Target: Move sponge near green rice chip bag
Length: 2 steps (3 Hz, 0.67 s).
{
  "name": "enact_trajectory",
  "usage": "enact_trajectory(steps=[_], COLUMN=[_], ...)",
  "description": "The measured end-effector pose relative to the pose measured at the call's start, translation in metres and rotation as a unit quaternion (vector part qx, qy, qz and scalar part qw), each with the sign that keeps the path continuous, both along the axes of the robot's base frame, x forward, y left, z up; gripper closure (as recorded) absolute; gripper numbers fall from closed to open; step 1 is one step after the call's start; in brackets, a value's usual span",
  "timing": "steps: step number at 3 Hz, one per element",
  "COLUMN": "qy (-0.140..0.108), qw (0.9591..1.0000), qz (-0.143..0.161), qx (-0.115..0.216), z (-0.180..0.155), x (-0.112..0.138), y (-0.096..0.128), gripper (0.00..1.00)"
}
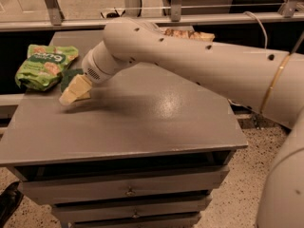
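The arm (190,56) sweeps in from the right, a thick white tube crossing low over the grey table (156,127) and narrowing to a wrist near the left edge. There the gripper (74,90) angles down and left, its pale tip on or just above the tabletop (how far it is open cannot be told). The sponge (69,77) shows as a dark green patch right against the gripper's upper side, partly hidden by it. It lies just beside the green rice chip bag (43,64) at the table's left rear. A brown snack bag (187,33) peeks out behind the arm.
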<state>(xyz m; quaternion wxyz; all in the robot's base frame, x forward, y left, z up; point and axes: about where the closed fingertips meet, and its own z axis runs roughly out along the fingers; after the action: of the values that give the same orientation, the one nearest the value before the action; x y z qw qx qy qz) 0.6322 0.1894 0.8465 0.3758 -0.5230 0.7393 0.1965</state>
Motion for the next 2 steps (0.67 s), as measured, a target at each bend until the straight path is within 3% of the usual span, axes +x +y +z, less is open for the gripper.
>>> enact_trajectory(steps=[1, 2], qy=[-0.011, -0.019], qw=[0.9998, 0.9976], qz=[-0.009, -0.012], qx=[0.017, 0.065], z=[0.015, 0.036], x=[-0.004, -0.019], y=[-0.013, -0.038], gripper=[0.00, 0.00])
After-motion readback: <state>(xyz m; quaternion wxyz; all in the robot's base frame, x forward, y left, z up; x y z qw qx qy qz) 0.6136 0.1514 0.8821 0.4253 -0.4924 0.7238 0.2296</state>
